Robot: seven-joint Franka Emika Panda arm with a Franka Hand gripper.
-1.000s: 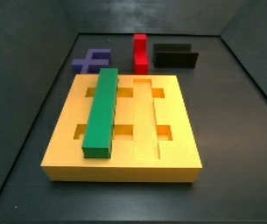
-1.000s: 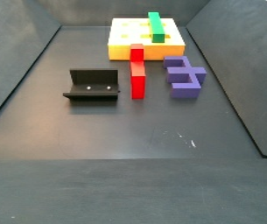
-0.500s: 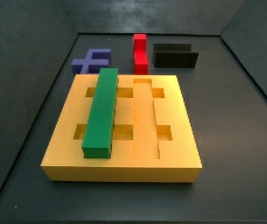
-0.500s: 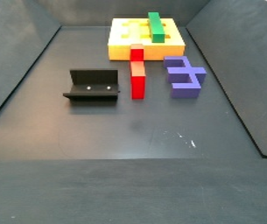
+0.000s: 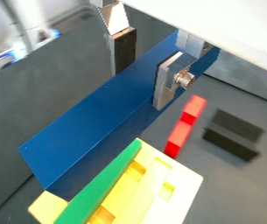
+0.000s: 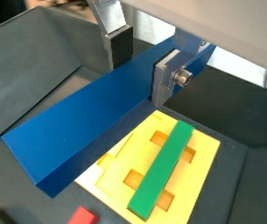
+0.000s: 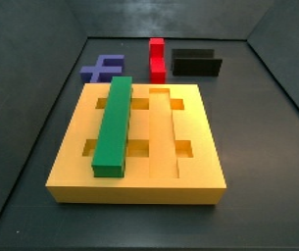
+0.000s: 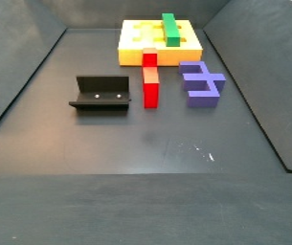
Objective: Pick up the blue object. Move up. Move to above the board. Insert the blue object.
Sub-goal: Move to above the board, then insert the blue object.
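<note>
Yellow and grooved, the board [image 7: 136,137] is the largest body on the dark counter [image 8: 135,144]; in both side views we see a green bar [image 7: 113,125] seated in one of its long grooves, with the remaining grooves and their rectangular cut-outs open. Next in size, the blue object [image 5: 112,109] is not on the counter in either side view; in both wrist views it runs as a long dark-blue bar clamped between the silver finger plates of the gripper [image 5: 147,57], which holds it near the middle, a long part projecting out on each side. The gripper itself lies outside both side views, so we judge it to be held high, and in a wrist view the board [image 6: 206,175] lies below the bar, slightly off to one side. We take the step in hand to be the transfer to above the board. To do it well, we would bring the bar's long axis parallel to the green bar [image 6: 161,171], centre it over a free groove, and keep it level. Behind the board stand a purple-blue branched piece [image 7: 103,68], a red block [image 7: 157,58] and the fixture [image 7: 198,63], all well apart from the path.
</note>
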